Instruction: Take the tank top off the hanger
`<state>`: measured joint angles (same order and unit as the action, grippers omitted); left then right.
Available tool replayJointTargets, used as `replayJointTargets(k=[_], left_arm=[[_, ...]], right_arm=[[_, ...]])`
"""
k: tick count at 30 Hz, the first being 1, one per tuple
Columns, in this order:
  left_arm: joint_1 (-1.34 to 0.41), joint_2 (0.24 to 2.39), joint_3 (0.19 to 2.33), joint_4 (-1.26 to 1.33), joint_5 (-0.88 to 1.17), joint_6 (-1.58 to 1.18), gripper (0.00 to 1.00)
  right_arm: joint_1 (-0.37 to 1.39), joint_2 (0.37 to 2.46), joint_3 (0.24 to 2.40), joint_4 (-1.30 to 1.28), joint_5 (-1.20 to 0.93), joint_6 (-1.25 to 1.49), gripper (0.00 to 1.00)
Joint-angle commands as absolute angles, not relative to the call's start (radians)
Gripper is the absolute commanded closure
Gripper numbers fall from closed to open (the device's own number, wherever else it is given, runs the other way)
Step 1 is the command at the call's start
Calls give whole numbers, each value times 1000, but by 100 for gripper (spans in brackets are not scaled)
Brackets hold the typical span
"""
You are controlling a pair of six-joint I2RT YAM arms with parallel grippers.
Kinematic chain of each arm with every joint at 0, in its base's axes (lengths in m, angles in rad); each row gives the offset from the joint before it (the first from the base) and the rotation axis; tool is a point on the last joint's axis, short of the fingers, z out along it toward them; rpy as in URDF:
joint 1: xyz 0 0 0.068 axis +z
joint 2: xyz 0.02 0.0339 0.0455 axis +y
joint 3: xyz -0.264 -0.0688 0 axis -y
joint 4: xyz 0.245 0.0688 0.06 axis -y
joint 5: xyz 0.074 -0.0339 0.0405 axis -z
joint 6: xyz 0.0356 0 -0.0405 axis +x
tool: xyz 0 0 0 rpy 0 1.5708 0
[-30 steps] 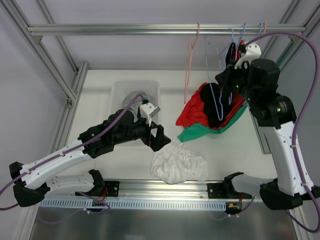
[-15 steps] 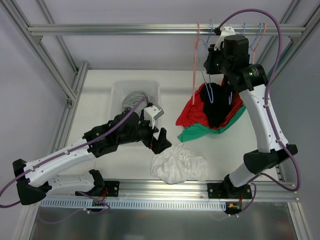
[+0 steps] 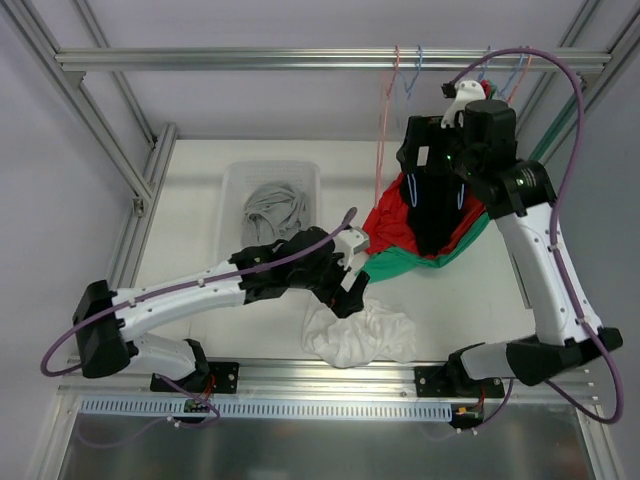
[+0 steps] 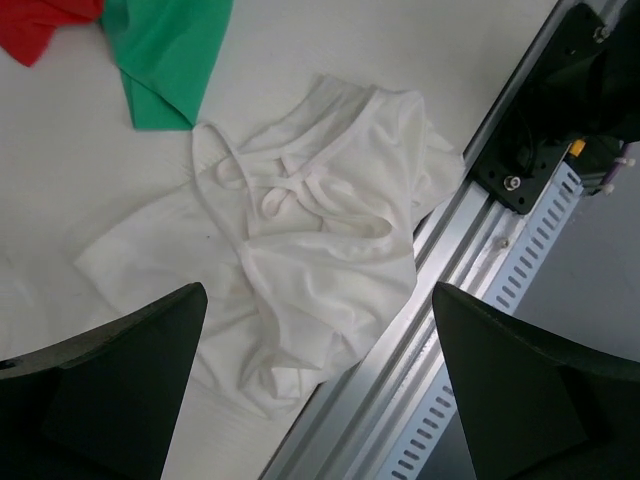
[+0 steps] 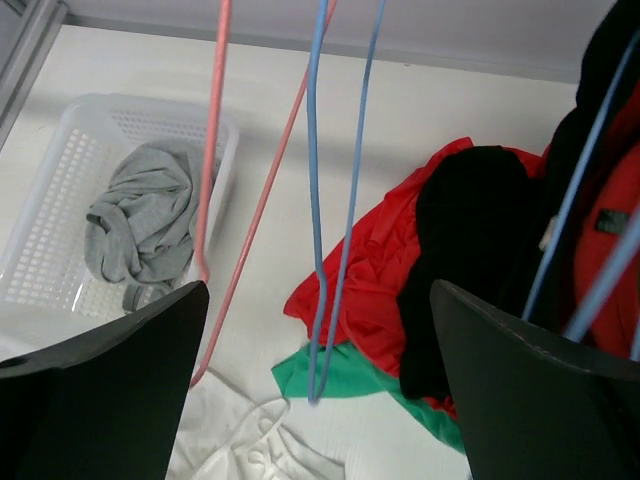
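Tank top [image 4: 310, 260], white and crumpled, lies on the table [image 4: 60, 150] beneath the left gripper [image 4: 318, 340], jaws spread wide; right gripper [image 5: 318, 290], likewise spread, faces a bare blue hanger [image 5: 314, 200].

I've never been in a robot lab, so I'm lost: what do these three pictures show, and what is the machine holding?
Two robot arms are bolted at a table's near edge, and each ends in a two-finger gripper. The wide picture looks down from above. The other two come from a camera on each wrist, so the dark corner shapes are fingers. On the table lie a white top, a pile of red, green and black clothes, and a basket with a grey garment. The left gripper hovers over the white top. The right gripper is up by the pink hanger and blue hanger. Both are open and hold nothing.
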<state>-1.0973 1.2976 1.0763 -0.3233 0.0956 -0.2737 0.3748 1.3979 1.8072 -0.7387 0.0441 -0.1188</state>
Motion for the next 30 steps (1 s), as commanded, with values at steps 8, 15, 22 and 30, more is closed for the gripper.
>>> replayJointTargets(k=[8,15,22,30], left_arm=[[-1253,1660,1202,-288,6,-296,1],[-1318,1788,1147,-325,-159,-362,1],[-1331,1836,1129,-325,-264,-400,30],[-1331,1795,1160,-368,-271,-391,100]], right_arm=[[370,891,1554,-755,-95,-113,1],[368,732,1474,-776,-222,-132,1],[367,655,1439,-742,-291,-120,1],[370,585,1399,-733,-264,-132,0]])
